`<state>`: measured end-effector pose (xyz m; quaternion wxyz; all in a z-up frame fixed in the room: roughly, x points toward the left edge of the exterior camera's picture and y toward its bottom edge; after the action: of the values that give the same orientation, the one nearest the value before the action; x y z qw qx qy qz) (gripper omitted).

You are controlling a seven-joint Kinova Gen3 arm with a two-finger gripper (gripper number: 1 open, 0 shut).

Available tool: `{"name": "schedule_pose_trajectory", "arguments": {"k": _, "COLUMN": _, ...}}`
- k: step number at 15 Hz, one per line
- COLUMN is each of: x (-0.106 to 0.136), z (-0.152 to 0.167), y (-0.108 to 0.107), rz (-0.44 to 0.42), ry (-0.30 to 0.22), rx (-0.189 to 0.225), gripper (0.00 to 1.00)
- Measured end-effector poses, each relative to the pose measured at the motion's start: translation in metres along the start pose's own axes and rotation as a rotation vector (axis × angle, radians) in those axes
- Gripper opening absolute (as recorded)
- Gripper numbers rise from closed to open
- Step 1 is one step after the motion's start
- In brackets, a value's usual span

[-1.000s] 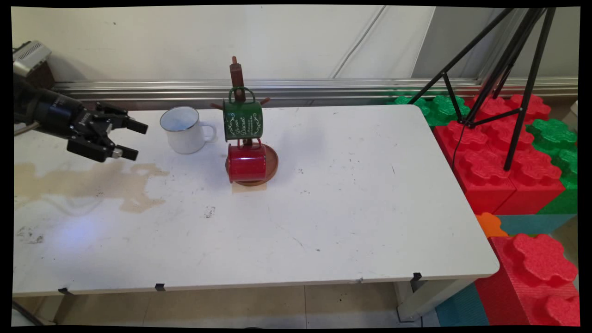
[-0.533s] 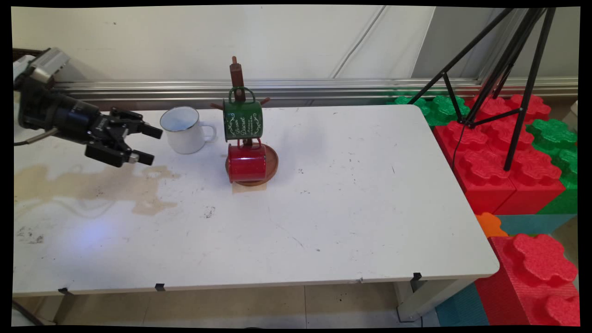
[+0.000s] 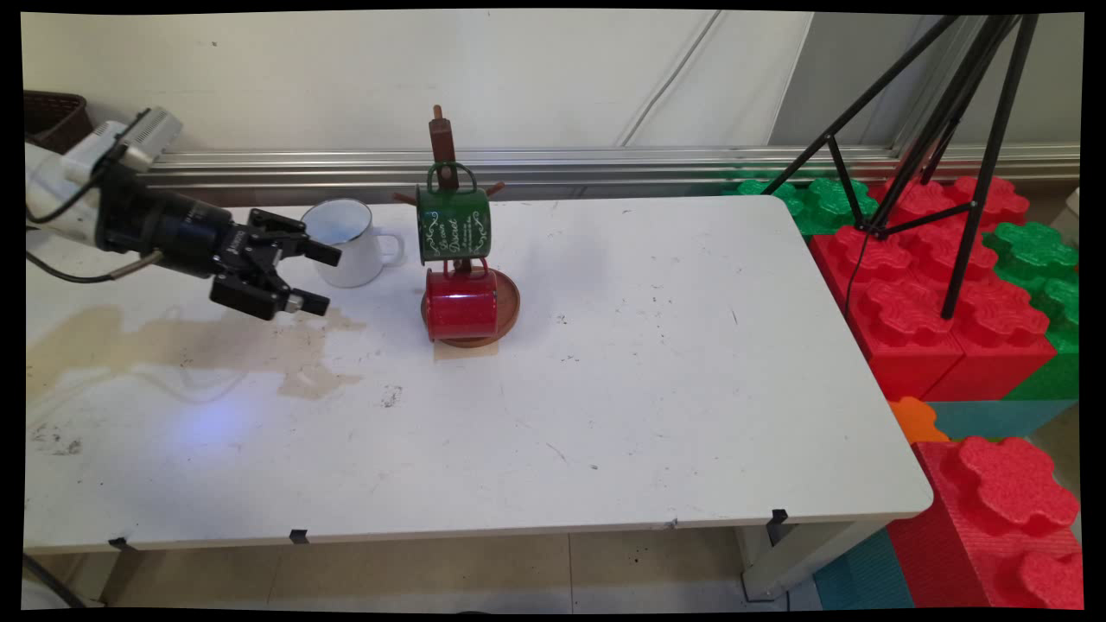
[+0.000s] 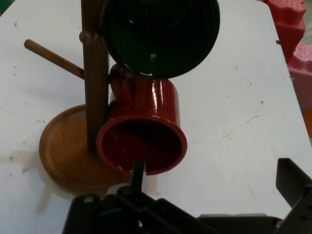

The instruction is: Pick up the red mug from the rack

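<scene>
Robot lab test cell: stained white table (image 3: 605, 415); black tripod (image 3: 942, 130) right of it on big red/green foam blocks (image 3: 933, 285); bare wall behind.

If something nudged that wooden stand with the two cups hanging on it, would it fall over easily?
Probably fairly easily. The wooden stand is a tall thin post on a small round base, so it looks top-heavy. The green cup and red cup both hang toward the same near side, likely pulling it that way. The cups only hook on pegs, so they might swing or slip off.
</scene>
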<state>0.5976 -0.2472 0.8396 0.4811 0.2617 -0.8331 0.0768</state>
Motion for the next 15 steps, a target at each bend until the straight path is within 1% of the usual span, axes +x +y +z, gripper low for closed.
{"name": "schedule_pose_trajectory", "arguments": {"k": 4, "x": -0.007, "z": 0.02, "y": -0.009, "rz": 0.031, "ry": 0.002, "rx": -0.003, "gripper": 1.0}}
{"name": "schedule_pose_trajectory", "arguments": {"k": 15, "x": -0.023, "z": 0.068, "y": -0.023, "rz": 0.045, "ry": 0.001, "rx": -0.018, "gripper": 1.0}}
